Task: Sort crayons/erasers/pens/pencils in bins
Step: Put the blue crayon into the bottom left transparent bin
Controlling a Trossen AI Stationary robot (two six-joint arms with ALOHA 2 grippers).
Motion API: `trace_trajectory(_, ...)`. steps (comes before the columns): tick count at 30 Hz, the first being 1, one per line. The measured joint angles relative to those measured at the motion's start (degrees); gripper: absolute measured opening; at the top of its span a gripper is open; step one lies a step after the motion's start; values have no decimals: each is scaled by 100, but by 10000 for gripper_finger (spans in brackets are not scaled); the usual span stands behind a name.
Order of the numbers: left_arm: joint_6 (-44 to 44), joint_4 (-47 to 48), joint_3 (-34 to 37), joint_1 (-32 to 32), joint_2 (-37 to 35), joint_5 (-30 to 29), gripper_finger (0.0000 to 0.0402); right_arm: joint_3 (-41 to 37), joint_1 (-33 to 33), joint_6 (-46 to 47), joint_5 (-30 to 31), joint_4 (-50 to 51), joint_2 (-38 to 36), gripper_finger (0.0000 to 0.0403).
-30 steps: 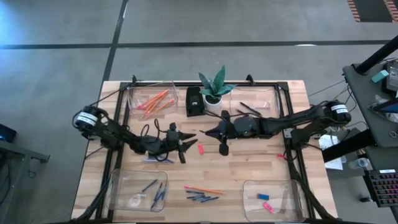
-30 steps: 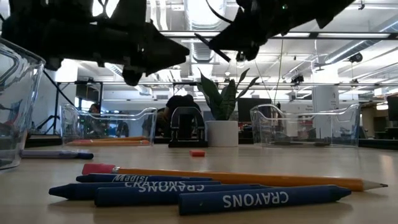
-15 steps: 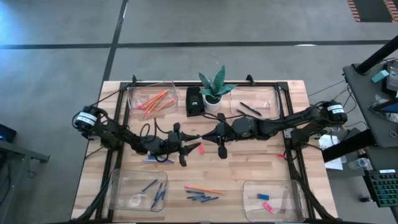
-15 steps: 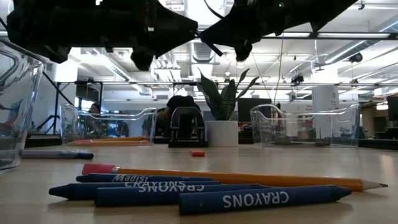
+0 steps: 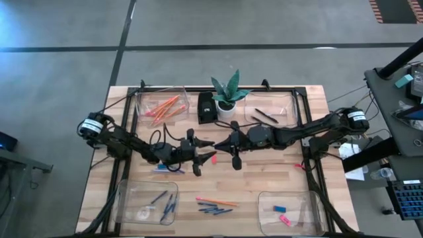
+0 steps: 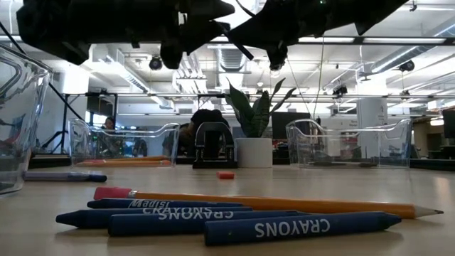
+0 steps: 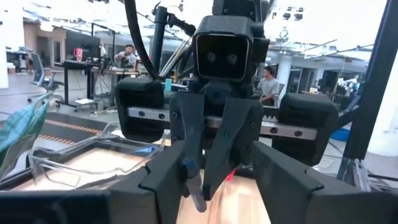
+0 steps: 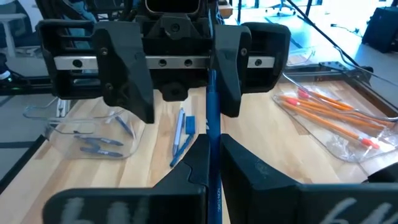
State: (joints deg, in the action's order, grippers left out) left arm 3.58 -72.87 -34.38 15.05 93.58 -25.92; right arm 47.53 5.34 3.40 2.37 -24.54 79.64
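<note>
My right gripper (image 8: 212, 146) pinches a light, stiff, snappable crayon (image 8: 210, 93) beside the plant (image 5: 227, 92) — my spread left gripper (image 8: 186, 112) should probably clamp its free end.

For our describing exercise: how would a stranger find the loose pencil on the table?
Find the plant, then go to the opposite table edge. Between two bins lie blue crayons; the pencil beside them is the only long orange stick there.
</note>
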Motion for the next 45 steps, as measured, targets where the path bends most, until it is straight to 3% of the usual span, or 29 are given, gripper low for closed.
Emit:
trace_trajectory(13, 29, -13, -21, -11, -2, 36, 19, 0, 86, -63, -17, -148, 0, 13)
trace_trajectory(21, 50, -14, -21, -10, -4, 40, 19, 2, 105, 9, 6, -150, 0, 21)
trace_trajectory(27, 54, -14, -21, -9, -4, 56, 15, 11, 101, 111, 39, 45, -120, 87)
trace_trajectory(32, 59, -13, -7, -9, -7, 58, 15, 441, 101, 156, 42, 1749, -568, 147)
trace_trajectory(37, 306, 161, 40, -9, -96, 61, 14, 1030, 145, 511, 74, 3830, -928, 182)
trace_trajectory(41, 879, 1168, 80, -9, -572, 86, 14, 1103, 280, 811, 78, 4727, -1108, 188)
trace_trajectory(45, 1639, 2596, 25, 44, -1277, 465, 14, 846, 491, 1132, 86, 4818, -1224, 186)
